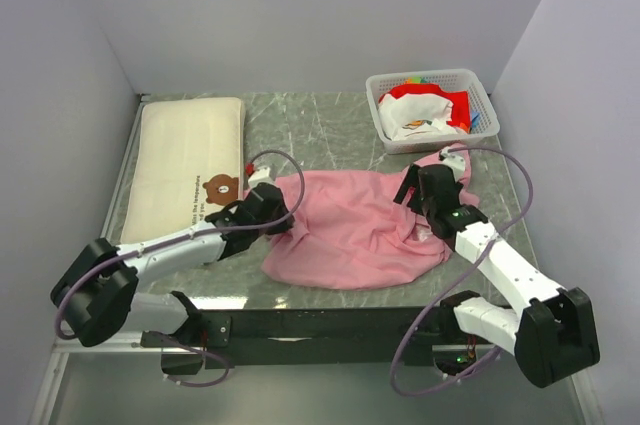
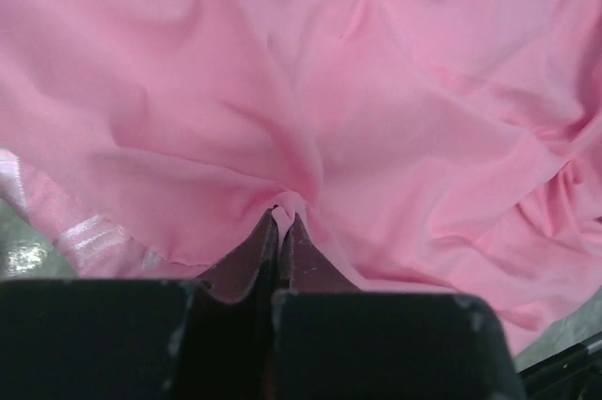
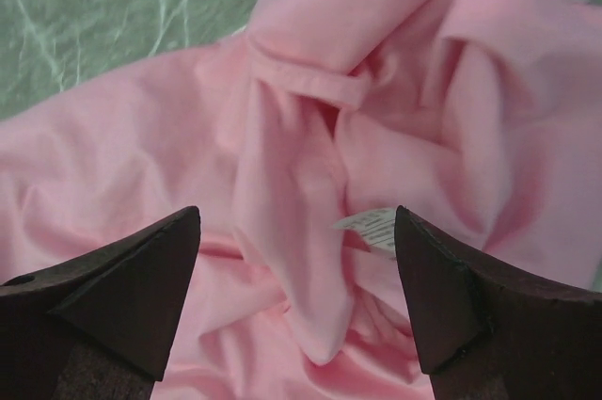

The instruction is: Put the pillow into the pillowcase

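The pillowcase (image 1: pixel 360 230) is lying crumpled at centre, the pillow (image 1: pixel 190 165) resting outside it at 10 o'clock. The left gripper (image 2: pixel 284 219) is pinching the pillowcase's 9 o'clock edge; the right gripper (image 3: pixel 296 216) is gaping over its 3 o'clock folds. A basket (image 1: pixel 420 74) at 1 o'clock is holding red-and-white cloth (image 1: pixel 425 115).

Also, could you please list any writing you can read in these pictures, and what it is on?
Little is legible.
On the pillow: a printed line beside the bear picture, too small to read.
On the pillowcase: a white tag, print blurred.
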{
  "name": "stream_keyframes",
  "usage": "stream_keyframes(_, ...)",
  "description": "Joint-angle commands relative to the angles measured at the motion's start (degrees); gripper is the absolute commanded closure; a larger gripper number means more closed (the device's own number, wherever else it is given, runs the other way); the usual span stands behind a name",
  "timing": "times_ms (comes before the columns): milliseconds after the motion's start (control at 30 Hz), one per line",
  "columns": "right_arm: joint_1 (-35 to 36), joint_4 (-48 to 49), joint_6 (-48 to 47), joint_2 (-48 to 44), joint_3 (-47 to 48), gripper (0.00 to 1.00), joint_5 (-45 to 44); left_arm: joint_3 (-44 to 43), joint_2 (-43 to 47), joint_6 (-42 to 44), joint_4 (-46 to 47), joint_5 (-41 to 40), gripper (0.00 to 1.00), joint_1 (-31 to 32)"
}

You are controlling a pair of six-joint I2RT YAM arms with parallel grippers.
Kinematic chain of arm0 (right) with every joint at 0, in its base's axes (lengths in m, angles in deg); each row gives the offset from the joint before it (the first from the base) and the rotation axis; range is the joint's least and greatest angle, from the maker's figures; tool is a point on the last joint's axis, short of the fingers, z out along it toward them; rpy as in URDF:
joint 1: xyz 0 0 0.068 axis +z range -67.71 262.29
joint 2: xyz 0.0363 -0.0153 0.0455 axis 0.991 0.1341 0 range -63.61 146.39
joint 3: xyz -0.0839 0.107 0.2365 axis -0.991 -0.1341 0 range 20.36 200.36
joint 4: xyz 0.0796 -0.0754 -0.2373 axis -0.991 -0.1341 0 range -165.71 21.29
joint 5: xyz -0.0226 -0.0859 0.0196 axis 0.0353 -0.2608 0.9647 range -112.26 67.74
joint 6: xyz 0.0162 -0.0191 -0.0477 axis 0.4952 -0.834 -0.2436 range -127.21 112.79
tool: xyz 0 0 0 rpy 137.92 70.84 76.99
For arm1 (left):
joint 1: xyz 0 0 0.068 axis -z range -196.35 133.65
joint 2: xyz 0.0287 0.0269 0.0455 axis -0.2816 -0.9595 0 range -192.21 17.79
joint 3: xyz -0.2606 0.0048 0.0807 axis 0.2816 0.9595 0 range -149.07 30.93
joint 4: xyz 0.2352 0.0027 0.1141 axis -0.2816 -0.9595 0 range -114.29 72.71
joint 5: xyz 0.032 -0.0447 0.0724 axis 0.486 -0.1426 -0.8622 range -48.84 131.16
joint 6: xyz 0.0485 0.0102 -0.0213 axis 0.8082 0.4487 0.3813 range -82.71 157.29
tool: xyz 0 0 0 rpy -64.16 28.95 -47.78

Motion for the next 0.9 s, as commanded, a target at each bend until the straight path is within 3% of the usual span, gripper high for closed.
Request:
stream_keyframes(0,0.02,4.52,-0.94,0.48,0.71,0.12,8.08,-5.25,5.61,0.78,-5.47,-6.7,0.99,-0.06)
stream_keyframes(267,-0.07,3.91,-1.99,0.48,-1.05,0.11,6.77,-14.47,21.15,0.35,-14.89,-18.12,0.99,-2.34)
stream_keyframes(467,0.02,3.29,-2.43,-1.54,-1.31,0.11,6.85,-19.58,30.64,-1.94,-26.83,-28.59,0.99,-9.37)
stream_keyframes(700,1.95,5.75,-2.35,1.97,-3.07,0.14,12.83,-19.14,34.45,-0.36,-29.4,-25.97,0.99,-16.32)
stream_keyframes(867,7.31,6.46,-0.77,6.97,-3.16,0.16,8.44,-17.39,31.9,0.43,-28.44,-22.98,0.99,-16.5)
